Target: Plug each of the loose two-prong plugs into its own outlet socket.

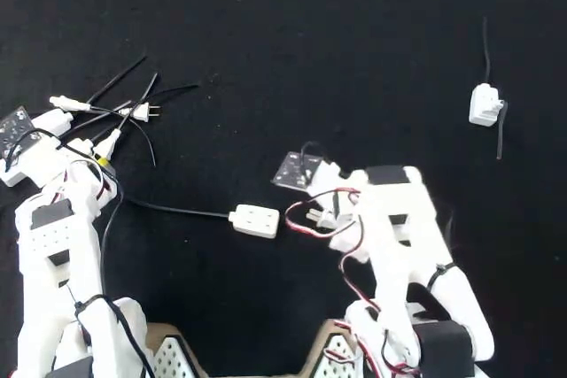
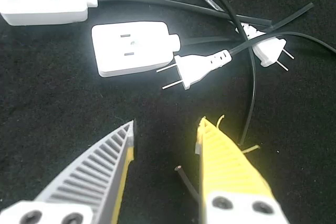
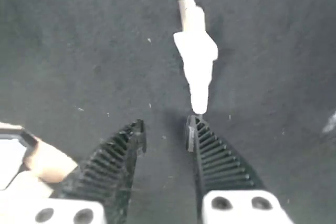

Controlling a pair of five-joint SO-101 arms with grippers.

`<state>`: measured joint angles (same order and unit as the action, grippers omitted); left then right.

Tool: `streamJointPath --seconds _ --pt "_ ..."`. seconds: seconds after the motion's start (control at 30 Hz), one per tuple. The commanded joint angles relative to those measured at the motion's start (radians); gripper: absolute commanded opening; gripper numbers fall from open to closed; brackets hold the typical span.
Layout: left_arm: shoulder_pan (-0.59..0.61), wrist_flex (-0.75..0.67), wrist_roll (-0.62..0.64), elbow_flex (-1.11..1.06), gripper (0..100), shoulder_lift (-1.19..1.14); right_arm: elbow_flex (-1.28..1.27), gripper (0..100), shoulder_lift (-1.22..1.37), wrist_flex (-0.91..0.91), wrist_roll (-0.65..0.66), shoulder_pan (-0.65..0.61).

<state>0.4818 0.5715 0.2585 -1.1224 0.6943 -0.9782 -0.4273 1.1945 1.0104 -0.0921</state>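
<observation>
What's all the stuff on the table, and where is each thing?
table cloth: one, black, under everything.
outlet blocks: three, white, side by side ahead of the left gripper; one shows just an edge.
lone outlet block: one, white on a black cord, mid-table.
two-prong plugs: at least two, white on black cords, loose beside the outlet blocks.
white cord piece: one, far right; plug or socket, cannot tell.
blurred white piece: one, just ahead of the right gripper.
arms: two, white, side by side at the near edge.
left gripper: one, grey and yellow fingers, open over bare cloth.
right gripper: one, black fingers, open.
</observation>
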Motion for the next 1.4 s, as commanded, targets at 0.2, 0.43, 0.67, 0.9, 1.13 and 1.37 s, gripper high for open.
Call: streamJointPath --seconds 0.2,0.43,0.67,0.9,1.13,1.37 --pt "0.01 -0.02 0.011 0.01 20 0.025 -0.028 12.0 0.061 -0.334 -0.037 0.037" --pt "0.008 -0.02 0.011 0.01 20 0.025 0.067 12.3 0.062 -0.362 -0.037 0.126" --pt "0.007 -0.02 0.011 0.01 20 0.025 0.134 17.0 0.035 -0.114 -0.166 0.052" --pt "0.012 -0.02 0.011 0.01 20 0.025 0.071 22.5 0.038 -0.189 -0.02 -0.066" --pt "0.012 -0.02 0.011 0.01 20 0.025 -0.019 22.2 0.038 -0.368 -0.02 -0.066" --pt "0.012 -0.02 0.011 0.01 20 0.025 -0.027 22.2 0.044 -0.367 -0.02 -0.064"
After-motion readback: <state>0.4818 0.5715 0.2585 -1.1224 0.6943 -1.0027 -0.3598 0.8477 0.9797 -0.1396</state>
